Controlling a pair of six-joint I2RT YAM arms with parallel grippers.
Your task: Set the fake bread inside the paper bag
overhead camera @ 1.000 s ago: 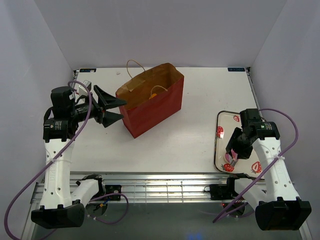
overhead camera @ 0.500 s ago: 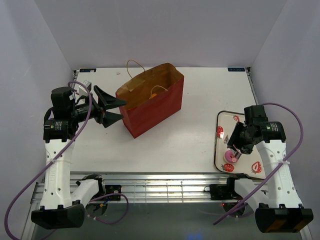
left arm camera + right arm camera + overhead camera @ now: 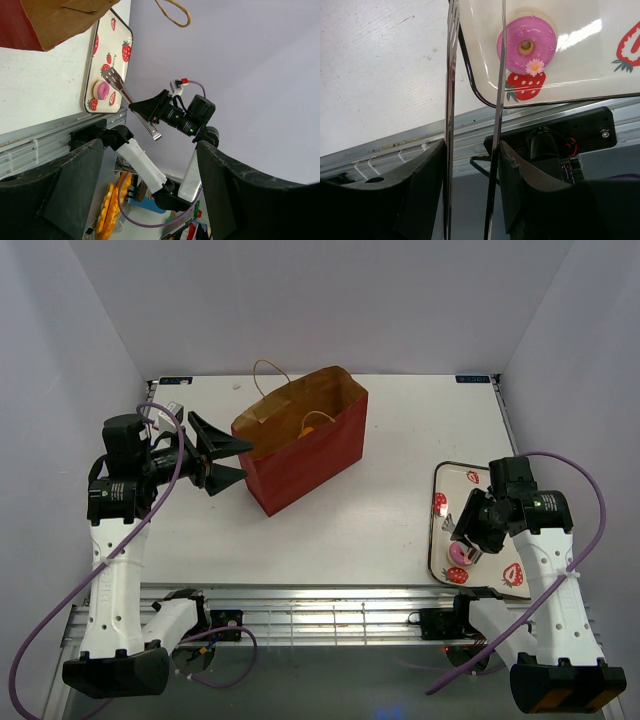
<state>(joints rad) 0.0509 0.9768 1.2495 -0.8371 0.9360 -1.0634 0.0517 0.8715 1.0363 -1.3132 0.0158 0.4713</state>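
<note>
The red-brown paper bag (image 3: 300, 445) stands open at the back left, with an orange croissant (image 3: 308, 429) showing inside. The pink-iced doughnut (image 3: 459, 552) lies on the strawberry tray (image 3: 446, 480) at the right. My right gripper (image 3: 478, 525) is shut on silver tongs (image 3: 464, 540), just above the doughnut. In the right wrist view the two tong arms (image 3: 451, 100) run between my fingers (image 3: 432, 165), and the doughnut (image 3: 526, 45) lies just right of them, outside them. My left gripper (image 3: 222, 455) is open at the bag's left rim. A second croissant is not in view.
The tray sits near the table's front right edge, above the metal rail (image 3: 320, 605). The bag's cord handles (image 3: 268, 370) stick up at the back. In the left wrist view the bag's corner (image 3: 50, 20), the tray (image 3: 120, 30) and the doughnut (image 3: 103, 90) show.
My right gripper with the tongs has risen a little over the doughnut. The left arm and the bag have not moved.
</note>
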